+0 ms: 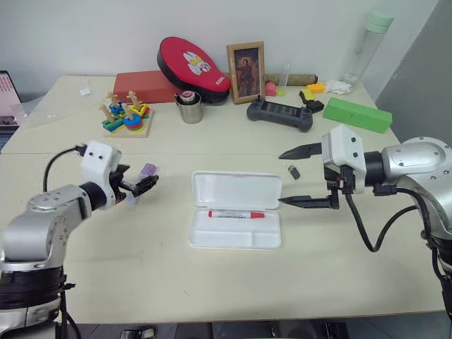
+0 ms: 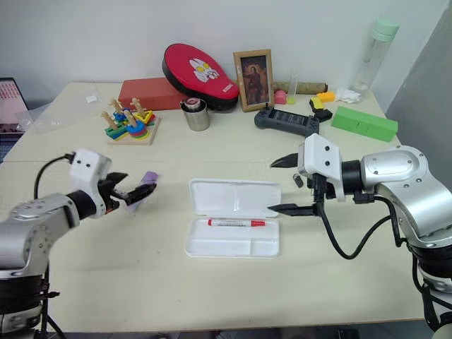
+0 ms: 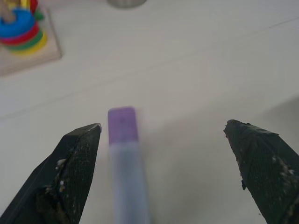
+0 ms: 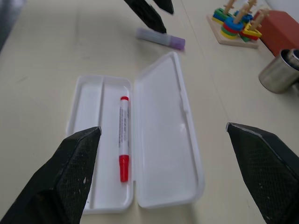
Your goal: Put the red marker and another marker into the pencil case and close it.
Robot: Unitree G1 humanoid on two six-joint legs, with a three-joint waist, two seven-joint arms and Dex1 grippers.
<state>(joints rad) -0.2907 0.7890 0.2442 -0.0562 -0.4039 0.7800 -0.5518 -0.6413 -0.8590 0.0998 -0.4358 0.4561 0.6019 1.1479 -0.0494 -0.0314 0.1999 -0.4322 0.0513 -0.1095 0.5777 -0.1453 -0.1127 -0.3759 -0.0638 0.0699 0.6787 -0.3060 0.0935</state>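
A pale beige table (image 1: 212,282) stands against a plain white wall (image 1: 106,28), evenly lit.

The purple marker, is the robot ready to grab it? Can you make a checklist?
1. Left gripper fingers spread wide: ok.
2. Purple-capped marker lies between the left fingers, on the table: ok, though it sits close to one finger, not centred.
3. Marker already gripped: not ok, the fingers are apart and not closed on it.
4. Pencil case open, lid flat: ok.
5. Red marker already inside the tray: ok.
6. Right gripper out of the way: cannot tell; it hangs open beside the case's right end, near where the marker must go in.
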